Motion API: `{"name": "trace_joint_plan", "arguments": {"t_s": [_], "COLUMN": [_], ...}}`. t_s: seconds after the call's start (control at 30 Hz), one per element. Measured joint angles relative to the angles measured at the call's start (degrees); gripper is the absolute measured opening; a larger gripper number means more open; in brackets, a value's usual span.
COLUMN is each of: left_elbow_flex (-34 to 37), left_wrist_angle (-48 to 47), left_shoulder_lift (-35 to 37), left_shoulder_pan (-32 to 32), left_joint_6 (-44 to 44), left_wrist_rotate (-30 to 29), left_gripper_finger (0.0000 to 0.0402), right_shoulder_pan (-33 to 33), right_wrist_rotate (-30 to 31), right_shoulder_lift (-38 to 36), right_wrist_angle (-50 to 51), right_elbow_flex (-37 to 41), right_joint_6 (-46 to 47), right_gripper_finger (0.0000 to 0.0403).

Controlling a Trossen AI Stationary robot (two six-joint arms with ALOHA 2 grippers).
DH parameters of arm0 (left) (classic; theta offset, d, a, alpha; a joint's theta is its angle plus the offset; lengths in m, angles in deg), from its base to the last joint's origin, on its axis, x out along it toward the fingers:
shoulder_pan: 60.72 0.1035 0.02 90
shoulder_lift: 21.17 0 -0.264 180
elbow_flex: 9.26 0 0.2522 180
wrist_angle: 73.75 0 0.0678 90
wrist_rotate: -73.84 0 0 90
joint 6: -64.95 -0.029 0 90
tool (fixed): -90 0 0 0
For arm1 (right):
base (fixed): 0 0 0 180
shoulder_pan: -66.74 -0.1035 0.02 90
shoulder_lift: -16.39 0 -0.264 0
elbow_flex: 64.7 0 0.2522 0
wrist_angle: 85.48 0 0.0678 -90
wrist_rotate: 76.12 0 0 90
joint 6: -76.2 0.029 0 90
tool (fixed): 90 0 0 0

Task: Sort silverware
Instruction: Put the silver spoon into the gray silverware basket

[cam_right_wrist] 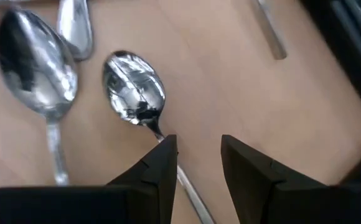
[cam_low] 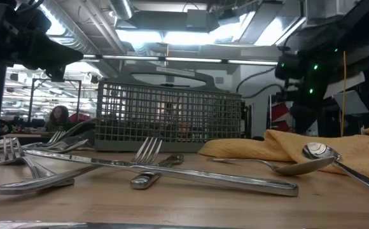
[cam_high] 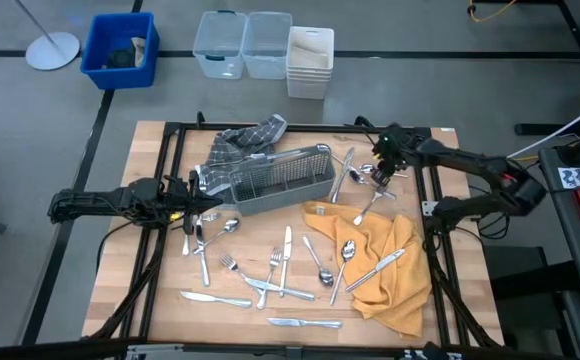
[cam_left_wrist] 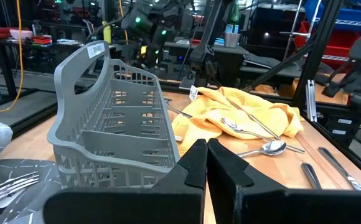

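- Silver, shiny metal silverware (cam_high: 270, 275) lay scattered over the pale wooden worktop (cam_high: 120, 270): forks, knives and spoons in front of the grey mesh caddy (cam_high: 282, 180), and a few pieces on the crumpled yellow cloth (cam_high: 375, 262).
- At the far right of the worktop the right end effector (cam_right_wrist: 196, 152) hung with its fingers apart just over a small cluster of spoons, one finger close beside the neck of a small shiny spoon (cam_right_wrist: 132, 88); nothing was clamped.
- To my eye, picking up that spoon was the step in hand. It would go best if the fingers straddled the thin handle squarely before closing, since right now it ran beside one finger, not between the two.
- A larger shiny spoon (cam_right_wrist: 36, 61) lay just beside it and could be nudged or caught along with it.
- The left end effector (cam_left_wrist: 206, 163) waited near the caddy's left end, fingers pressed together and empty.
- A grey patterned cloth (cam_high: 245, 138) sat behind the caddy, out of the way.
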Motion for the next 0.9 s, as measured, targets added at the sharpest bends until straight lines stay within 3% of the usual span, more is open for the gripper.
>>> {"name": "trace_joint_plan", "arguments": {"t_s": [0.23,0.9], "left_elbow_flex": [0.00,0.00], "left_wrist_angle": [0.00,-0.02], "left_shoulder_lift": [0.00,0.00], "left_shoulder_pan": [0.00,0.00], "left_joint_6": [0.02,0.00], "left_wrist_rotate": [0.00,0.00], "left_gripper_finger": [0.0000,0.0000], "right_shoulder_pan": [0.28,0.28], "right_wrist_rotate": [-1.90,-5.46], "right_shoulder_lift": [5.96,9.37], "right_wrist_angle": [-1.07,-8.13], "right_elbow_flex": [-0.11,-0.17], "right_joint_6": [-3.39,-4.33], "right_gripper_finger": [0.0127,0.0126]}}
